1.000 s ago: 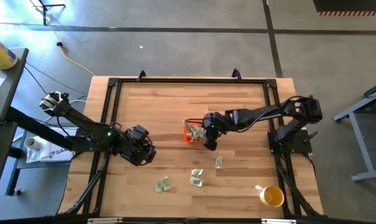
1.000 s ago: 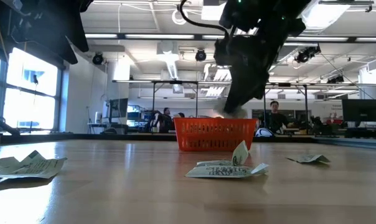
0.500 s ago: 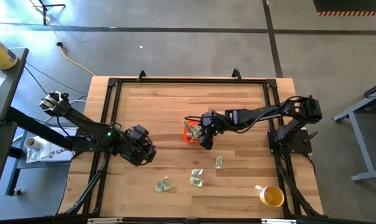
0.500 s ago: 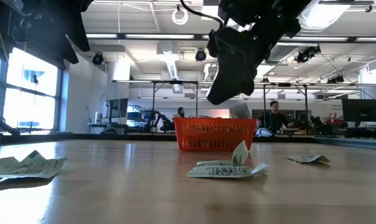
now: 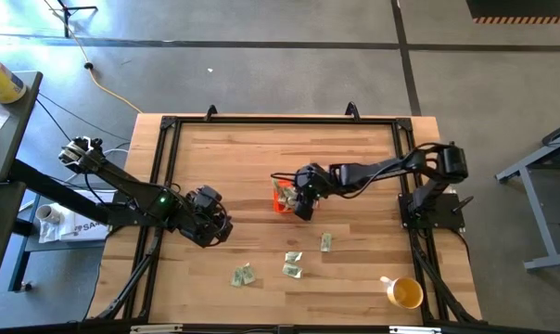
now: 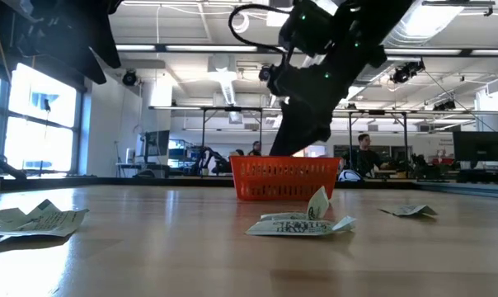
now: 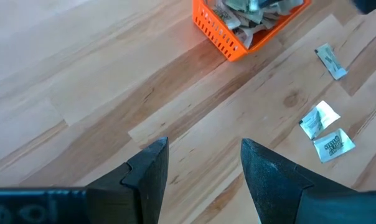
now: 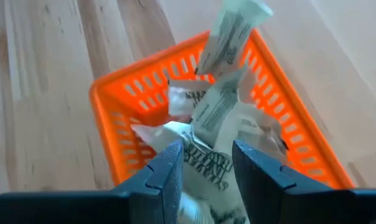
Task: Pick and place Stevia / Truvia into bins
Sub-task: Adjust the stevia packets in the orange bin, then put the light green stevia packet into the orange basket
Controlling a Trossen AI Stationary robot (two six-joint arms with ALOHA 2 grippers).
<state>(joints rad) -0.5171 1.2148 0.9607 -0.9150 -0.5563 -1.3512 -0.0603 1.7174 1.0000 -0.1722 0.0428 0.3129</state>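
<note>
The orange bin [image 5: 282, 197] sits mid-table and holds several pale green and white Stevia packets [image 8: 194, 99]. One packet [image 8: 233, 28] stands up against the bin's wall. My right gripper [image 5: 301, 206] hangs over the bin's right side [image 6: 288, 148], part open above a crumpled packet [image 8: 206, 165]. Several more packets lie loose on the wood nearer the table's near edge [image 5: 326, 242] [image 5: 292, 263] [image 5: 243, 276]. My left gripper [image 7: 203, 165] is open and hovers above bare wood left of the bin [image 5: 206, 215]. My right gripper holds its two fingers [image 8: 169, 171] apart above the Stevia packets, coming from above and slanting down into the bin. The gripper is over the heap of packets in the bin; whether it touches them I cannot tell.
A round yellow cup [image 5: 405, 293] stands near the table's near right corner. The black frame rails [image 5: 159, 186] run along the table's edges. Bare wood lies left of the bin and toward the far edge. People and desks show in the room beyond [image 6: 364, 157].
My right gripper has shifted a little toward the table's left, from beside the bin's right side to over the bin. It rose, then dipped again toward the bin's rim. The loose packets on the table and the left arm have stayed put.
</note>
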